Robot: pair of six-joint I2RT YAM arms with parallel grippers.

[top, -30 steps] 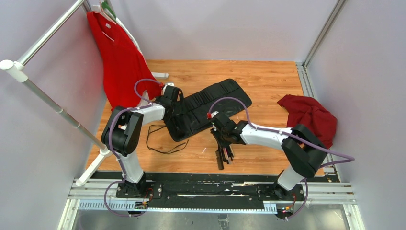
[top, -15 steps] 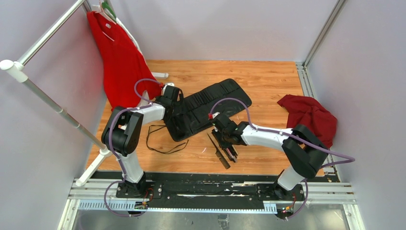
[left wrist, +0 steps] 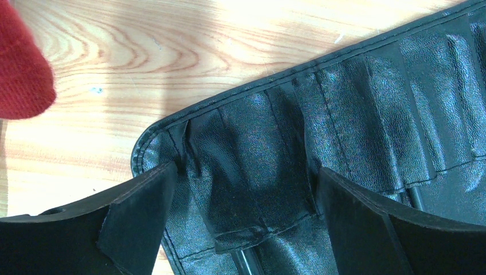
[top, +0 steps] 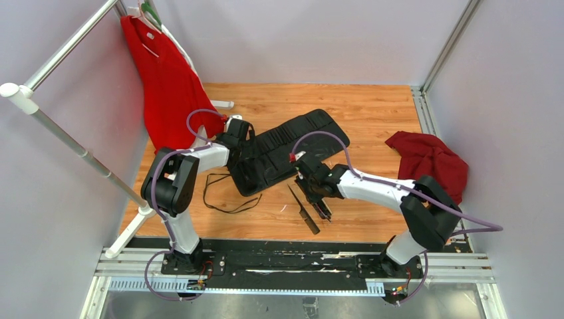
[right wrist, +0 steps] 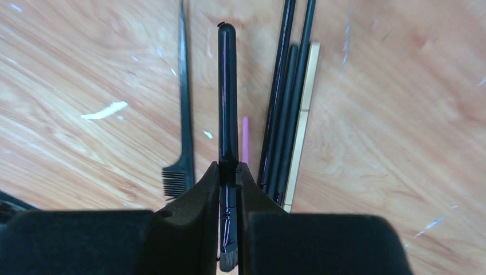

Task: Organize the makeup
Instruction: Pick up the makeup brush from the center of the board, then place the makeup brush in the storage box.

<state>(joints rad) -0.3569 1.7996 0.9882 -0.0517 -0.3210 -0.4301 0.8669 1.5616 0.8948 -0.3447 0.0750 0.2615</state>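
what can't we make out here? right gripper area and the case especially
Right wrist: brush pinched in the right gripper; its bristle end is mostly hidden between the fingers.
Right wrist: pink tool; lower part hidden behind a finger.
Left wrist: case pocket contents; fabric covers all but two rod ends. The left gripper is open above it.
Top view: loose tools; too small to count, partly under the right gripper.

Your left gripper (left wrist: 246, 177) hangs over the corner end of the black case (left wrist: 367, 114), jaws spread wide and holding nothing. Between its fingers (left wrist: 134, 220) you see one slack pocket, with a thin black handle (left wrist: 243, 264) poking out at its hem. The wood table (left wrist: 143, 51) shows past the case's edge, and a red cloth (left wrist: 20, 74) sits apart from the case.
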